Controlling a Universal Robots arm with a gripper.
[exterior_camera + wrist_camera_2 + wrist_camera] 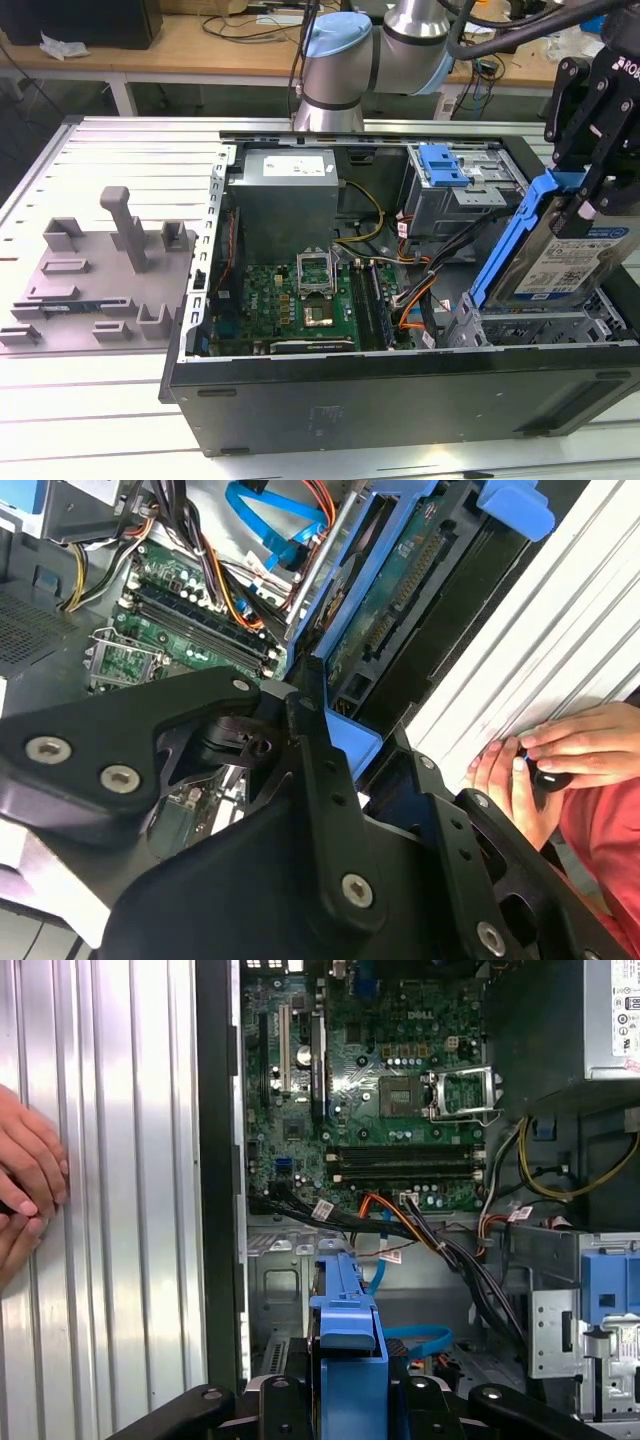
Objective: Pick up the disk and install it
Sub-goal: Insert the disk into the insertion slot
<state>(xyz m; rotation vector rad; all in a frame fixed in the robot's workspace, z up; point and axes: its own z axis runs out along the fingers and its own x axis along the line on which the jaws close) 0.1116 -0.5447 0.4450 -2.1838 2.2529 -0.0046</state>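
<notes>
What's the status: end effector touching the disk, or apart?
Touching. In the exterior view the end effector grips the disk by its blue carrier's top edge, holding it tilted over the open computer case.

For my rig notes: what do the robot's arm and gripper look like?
The arm is a silver-grey tube with rounded joints and a pale blue cap; black cables run alongside it. The gripper is black, with linked jaws, silver screws and white lettering.

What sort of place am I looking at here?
Probably a robotics lab or test workshop: a robot arm holds a disk at an open computer case on a slotted metal table, with a cable-strewn workbench behind.
</notes>
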